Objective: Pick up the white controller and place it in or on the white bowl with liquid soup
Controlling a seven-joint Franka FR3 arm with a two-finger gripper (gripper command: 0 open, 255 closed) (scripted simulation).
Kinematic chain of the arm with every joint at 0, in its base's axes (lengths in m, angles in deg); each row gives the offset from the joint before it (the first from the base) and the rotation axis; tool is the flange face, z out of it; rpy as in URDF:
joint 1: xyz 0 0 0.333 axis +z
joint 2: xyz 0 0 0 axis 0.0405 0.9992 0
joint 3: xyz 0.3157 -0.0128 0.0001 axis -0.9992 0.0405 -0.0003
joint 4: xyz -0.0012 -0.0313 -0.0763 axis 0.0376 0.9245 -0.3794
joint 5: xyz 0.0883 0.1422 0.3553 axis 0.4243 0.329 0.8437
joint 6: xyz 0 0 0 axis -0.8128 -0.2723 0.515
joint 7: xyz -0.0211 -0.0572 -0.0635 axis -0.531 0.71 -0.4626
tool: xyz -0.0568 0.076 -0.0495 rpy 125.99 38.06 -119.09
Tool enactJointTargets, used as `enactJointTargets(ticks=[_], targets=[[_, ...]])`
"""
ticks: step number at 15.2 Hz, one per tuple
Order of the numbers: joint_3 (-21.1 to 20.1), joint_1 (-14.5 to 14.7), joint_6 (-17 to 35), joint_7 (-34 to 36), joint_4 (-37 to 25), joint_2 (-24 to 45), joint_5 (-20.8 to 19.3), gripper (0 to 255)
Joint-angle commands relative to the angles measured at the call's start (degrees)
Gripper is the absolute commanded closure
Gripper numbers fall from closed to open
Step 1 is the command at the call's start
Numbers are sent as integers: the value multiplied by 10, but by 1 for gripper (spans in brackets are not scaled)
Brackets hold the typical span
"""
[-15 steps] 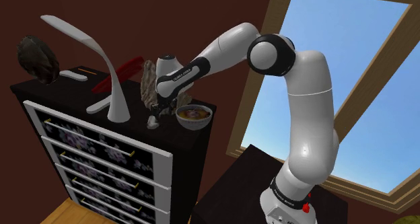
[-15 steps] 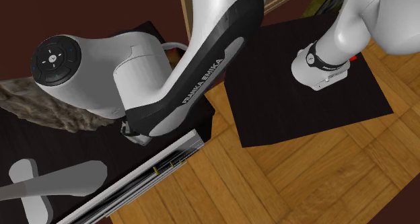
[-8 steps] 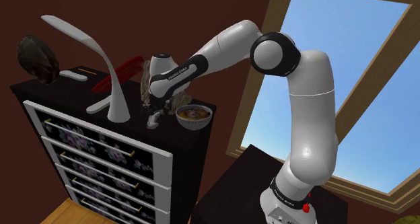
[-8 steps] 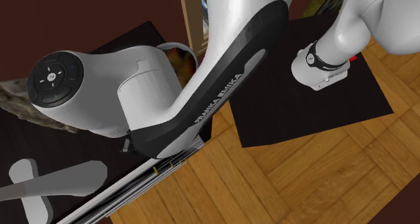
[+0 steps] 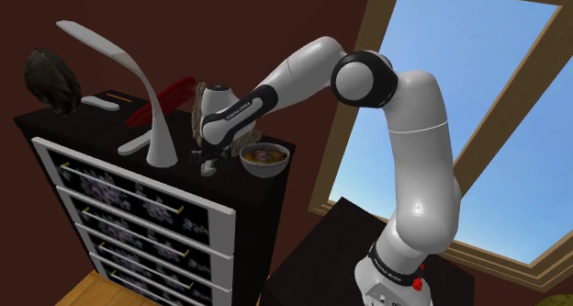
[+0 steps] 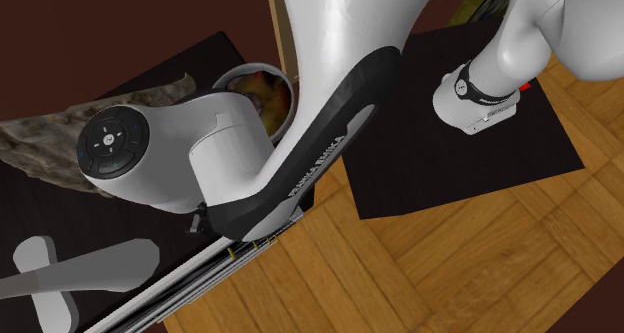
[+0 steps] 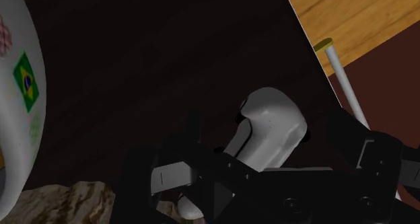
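Observation:
The white controller [image 7: 272, 118] lies on the dark dresser top [image 5: 119, 130], a short way from the white bowl of brown soup [image 5: 262, 157]. My gripper [image 7: 268, 140] stands open, low over the top, one black finger on each side of the controller and neither visibly touching it. In the shoulder view the gripper [image 5: 207, 156] covers most of the controller [image 5: 210, 168], just to the left of the bowl. The bowl's white wall [image 7: 20, 101] bears a small flag sticker. The second exterior view has the bowl [image 6: 250, 84] partly behind my arm.
A rough brown rock [image 5: 198, 111] stands right behind the gripper. A white desk lamp [image 5: 156, 139], a red object [image 5: 167, 97], a dark lump [image 5: 50, 79] and a flat white item [image 5: 99, 102] share the dresser. The front edge [image 7: 316, 61] drops to the wooden floor.
My hand has moved down and toward the shoulder view's left, away from the bowl, until its open fingers came around the controller. The controller and bowl have not moved.

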Motion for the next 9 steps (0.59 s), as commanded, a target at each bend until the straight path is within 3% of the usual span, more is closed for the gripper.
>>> enactJointTargets(ticks=[1,7,8,9], targets=[[1,1,4,1,0,3,-1,0],[1,1,4,1,0,3,-1,0],[1,1,4,1,0,3,-1,255],[1,1,4,1,0,3,-1,255]])
